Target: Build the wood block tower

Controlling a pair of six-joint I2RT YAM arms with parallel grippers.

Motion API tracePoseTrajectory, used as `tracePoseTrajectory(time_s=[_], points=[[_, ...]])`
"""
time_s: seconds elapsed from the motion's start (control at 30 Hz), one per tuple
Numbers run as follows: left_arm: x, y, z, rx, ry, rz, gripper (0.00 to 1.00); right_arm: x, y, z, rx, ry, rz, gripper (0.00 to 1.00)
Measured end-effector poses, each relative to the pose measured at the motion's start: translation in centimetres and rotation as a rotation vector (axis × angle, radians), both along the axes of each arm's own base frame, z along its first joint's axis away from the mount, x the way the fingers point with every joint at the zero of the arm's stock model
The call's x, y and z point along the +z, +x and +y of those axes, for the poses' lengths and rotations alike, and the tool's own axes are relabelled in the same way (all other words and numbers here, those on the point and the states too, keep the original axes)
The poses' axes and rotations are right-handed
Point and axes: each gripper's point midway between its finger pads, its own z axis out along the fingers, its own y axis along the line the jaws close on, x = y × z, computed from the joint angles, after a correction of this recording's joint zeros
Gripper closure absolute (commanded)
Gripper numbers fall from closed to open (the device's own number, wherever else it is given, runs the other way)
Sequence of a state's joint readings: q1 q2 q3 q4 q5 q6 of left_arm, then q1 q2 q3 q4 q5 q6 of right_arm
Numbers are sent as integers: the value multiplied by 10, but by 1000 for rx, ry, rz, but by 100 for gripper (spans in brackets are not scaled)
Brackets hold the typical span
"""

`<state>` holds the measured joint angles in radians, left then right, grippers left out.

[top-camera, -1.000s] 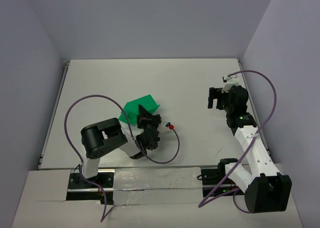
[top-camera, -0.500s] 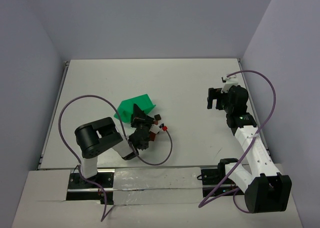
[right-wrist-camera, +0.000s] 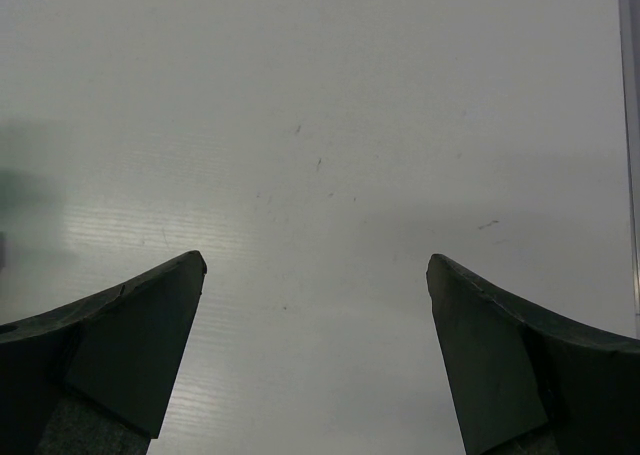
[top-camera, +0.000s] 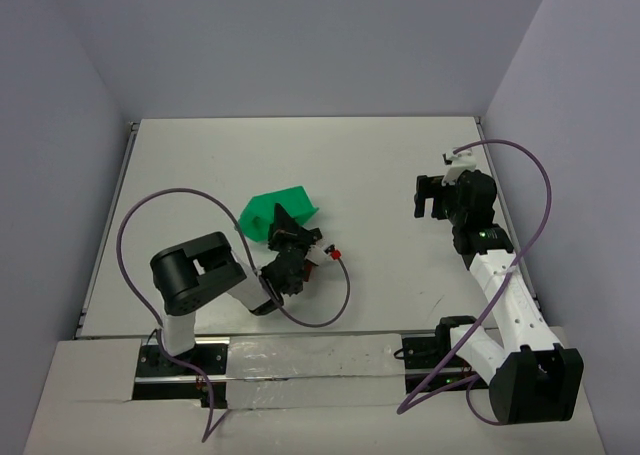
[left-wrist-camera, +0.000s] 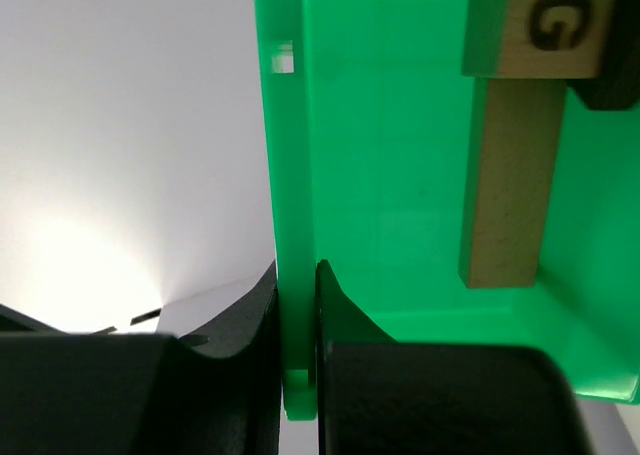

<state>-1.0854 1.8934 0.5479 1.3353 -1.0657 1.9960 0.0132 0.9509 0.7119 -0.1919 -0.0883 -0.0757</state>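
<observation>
Green tray (left-wrist-camera: 400,175) wall pinched by left gripper (left-wrist-camera: 297,275) | tan block (left-wrist-camera: 545,25) reads "G" (burnt-in) | right gripper (right-wrist-camera: 315,263) wide, empty

- A white desk (top-camera: 330,165) fills the middle of the top view, its surface matte.
- Three plain walls box it in: the back wall (top-camera: 300,35), left wall (top-camera: 50,175) and right wall (top-camera: 585,105), all pale lilac-grey.
- A thin metal rim (top-camera: 108,225) runs along the desk's left edge.
- At the near edge lies a white board (top-camera: 90,395), with a glossy strip (top-camera: 300,360) across it.
- The light is soft and even; the left wrist view shows a bright glare (left-wrist-camera: 80,265) on the desk.
- The right wrist view shows fine dark specks (right-wrist-camera: 320,163) on the desk.
</observation>
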Motion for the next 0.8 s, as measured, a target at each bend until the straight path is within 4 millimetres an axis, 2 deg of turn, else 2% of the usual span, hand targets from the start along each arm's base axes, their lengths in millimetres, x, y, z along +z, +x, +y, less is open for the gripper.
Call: tracePoseTrajectory(time_s=[0.07, 0.23, 0.27, 0.4, 0.47, 0.53, 0.67, 0.73, 0.8], points=[[2, -1, -5, -12, -5, -2, 100, 0, 1, 0, 0, 0, 2, 0], [27, 31, 13, 88, -75, -46, 100, 0, 1, 0, -1, 0, 3, 0], [30, 30, 16, 100, -83, -50, 100, 0, 1, 0, -1, 1, 3, 0], [24, 14, 2, 41, -60, -33, 100, -1, 1, 0, -2, 0, 8, 0], [27, 19, 3, 46, -64, -37, 100, -1, 1, 0, -2, 0, 10, 0], [35, 29, 15, 87, -84, -51, 100, -1, 1, 0, -1, 0, 9, 0], [56, 37, 36, 178, -142, -86, 100, -2, 1, 0, -2, 0, 12, 0], [75, 37, 42, 221, -197, -103, 100, -2, 1, 0, -2, 0, 13, 0], [95, 43, 42, 262, -328, -86, 100, -2, 1, 0, -2, 0, 12, 0]])
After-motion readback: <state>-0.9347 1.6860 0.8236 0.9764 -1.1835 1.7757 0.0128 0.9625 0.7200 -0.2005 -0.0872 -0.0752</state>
